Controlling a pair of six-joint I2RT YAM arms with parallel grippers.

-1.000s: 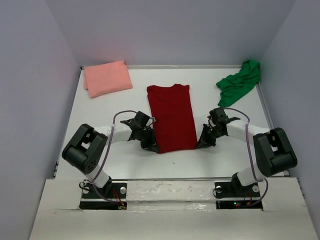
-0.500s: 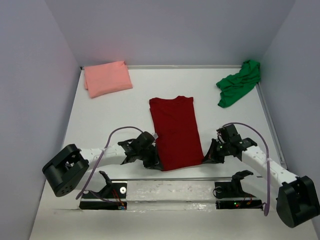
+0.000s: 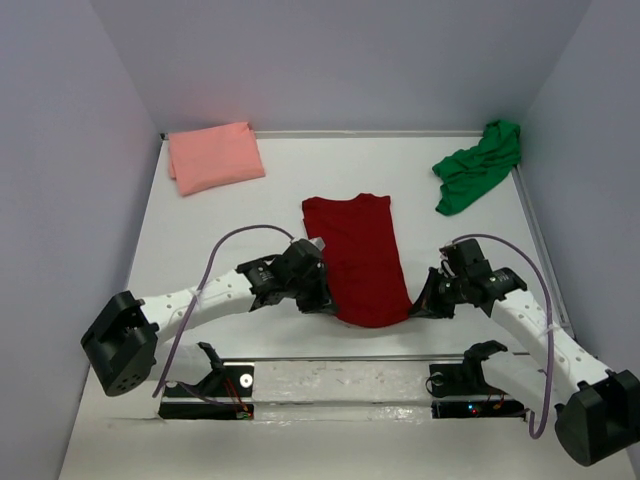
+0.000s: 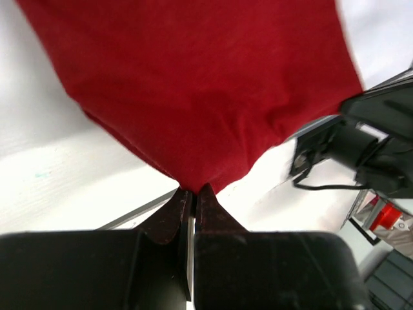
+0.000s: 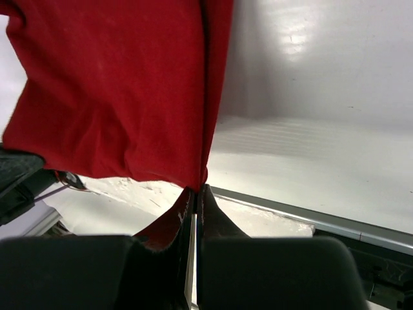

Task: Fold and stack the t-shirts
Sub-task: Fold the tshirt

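Observation:
The dark red t-shirt (image 3: 355,255) lies folded lengthwise in the middle of the table, its near hem lifted. My left gripper (image 3: 322,302) is shut on the hem's left corner (image 4: 193,174). My right gripper (image 3: 425,303) is shut on the hem's right corner (image 5: 193,169). The near edge sags between the two grippers. The salmon pink t-shirt (image 3: 213,156) lies folded at the far left. The bright green t-shirt (image 3: 478,165) lies crumpled at the far right.
The table (image 3: 230,230) is white with a raised rim. Grey walls close in on the left, back and right. The arm bases stand on a strip at the near edge (image 3: 340,385).
Both grippers pulled the red shirt's near hem toward the near edge, then lifted it and moved it back away from that edge. The shirt slid nearer.

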